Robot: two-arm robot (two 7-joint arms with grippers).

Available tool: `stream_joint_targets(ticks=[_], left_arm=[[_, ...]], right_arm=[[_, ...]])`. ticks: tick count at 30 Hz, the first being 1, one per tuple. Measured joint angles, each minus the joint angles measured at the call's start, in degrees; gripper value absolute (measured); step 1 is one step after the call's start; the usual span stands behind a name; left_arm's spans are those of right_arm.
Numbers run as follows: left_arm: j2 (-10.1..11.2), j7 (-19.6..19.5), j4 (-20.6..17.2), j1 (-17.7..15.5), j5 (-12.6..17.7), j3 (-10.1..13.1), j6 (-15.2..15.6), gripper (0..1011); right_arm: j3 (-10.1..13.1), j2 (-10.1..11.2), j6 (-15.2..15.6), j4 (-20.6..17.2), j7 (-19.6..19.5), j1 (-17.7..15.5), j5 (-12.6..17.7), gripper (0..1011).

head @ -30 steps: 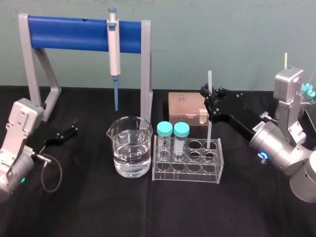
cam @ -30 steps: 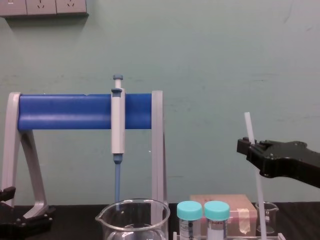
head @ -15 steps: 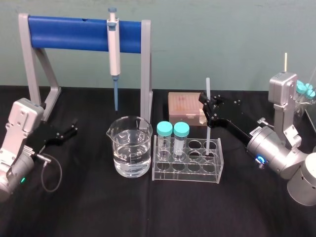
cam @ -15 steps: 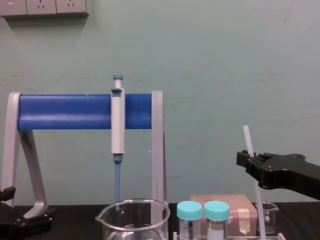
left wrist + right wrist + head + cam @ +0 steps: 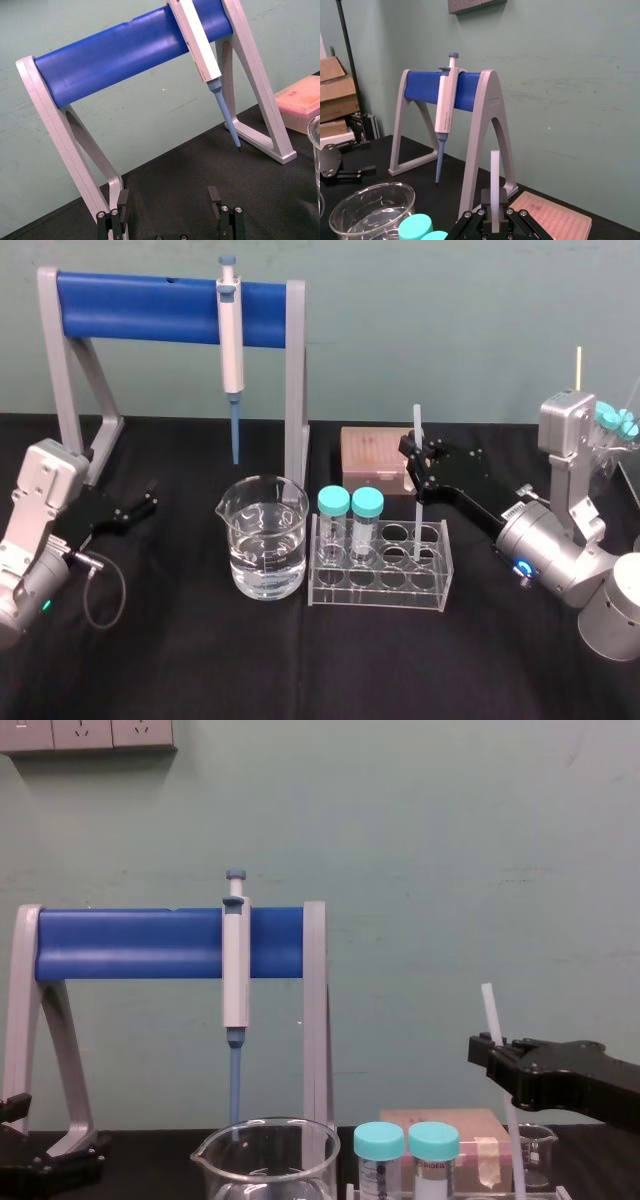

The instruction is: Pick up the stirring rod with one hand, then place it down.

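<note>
**Rod lower, clamped in your right gripper**

The stirring rod (image 5: 418, 525) stands nearly upright. It sits lower than a second ago, with its foot down in the right end of the clear rack (image 5: 380, 590). Your right gripper (image 5: 415, 462) clamps it mid-length. The right wrist view shows both jaws pressed against it, and the head view shows the rack below. Your left gripper (image 5: 169, 200) sits parked with its fingers spread, near the pipette stand (image 5: 115, 55).

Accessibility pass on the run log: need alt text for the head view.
The right gripper clamps the upright stirring rod, whose lower end sits inside the right end of a clear tube rack. Left of it stands a beaker of clear liquid; the left gripper rests open at the far left.
</note>
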Motion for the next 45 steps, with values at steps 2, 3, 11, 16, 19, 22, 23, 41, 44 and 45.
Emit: stream_joint_targets(ticks=[2, 3, 11, 16, 19, 22, 23, 41, 44, 45], left_arm=[[0.0, 0.0, 0.0, 0.0, 0.0, 0.0, 0.0, 1000], [0.0, 0.0, 0.0, 0.0, 0.0, 0.0, 0.0, 1000], [0.0, 0.0, 0.0, 0.0, 0.0, 0.0, 0.0, 1000], [0.0, 0.0, 0.0, 0.0, 0.0, 0.0, 0.0, 1000], [0.0, 0.0, 0.0, 0.0, 0.0, 0.0, 0.0, 1000], [0.0, 0.0, 0.0, 0.0, 0.0, 0.0, 0.0, 1000], [0.0, 0.0, 0.0, 0.0, 0.0, 0.0, 0.0, 1000], [0.0, 0.0, 0.0, 0.0, 0.0, 0.0, 0.0, 1000], [0.0, 0.0, 0.0, 0.0, 0.0, 0.0, 0.0, 1001], [0.0, 0.0, 0.0, 0.0, 0.0, 0.0, 0.0, 1001]], right_arm=[[-0.1, 0.0, -0.1, 0.0, 0.0, 0.0, -0.2, 75], [-0.1, 0.0, -0.1, 0.0, 0.0, 0.0, -0.2, 75], [-0.3, 0.1, -1.4, 0.4, -0.7, -0.4, -1.7, 75], [-0.1, 0.0, -1.5, 0.5, -0.8, -0.6, -2.1, 75], [0.1, 0.0, -1.5, 0.5, -0.8, -0.7, -2.2, 75], [0.2, 0.0, -1.5, 0.5, -0.8, -0.9, -2.2, 75], [0.3, 0.0, -1.5, 0.5, -0.8, -0.9, -2.2, 75], [0.5, -0.3, -0.7, 0.3, -1.2, -1.3, -2.6, 75], [0.5, -0.2, -0.4, 0.3, -1.4, -1.3, -3.0, 75], [0.5, -0.2, -0.4, 0.3, -1.4, -1.3, -3.0, 75]])
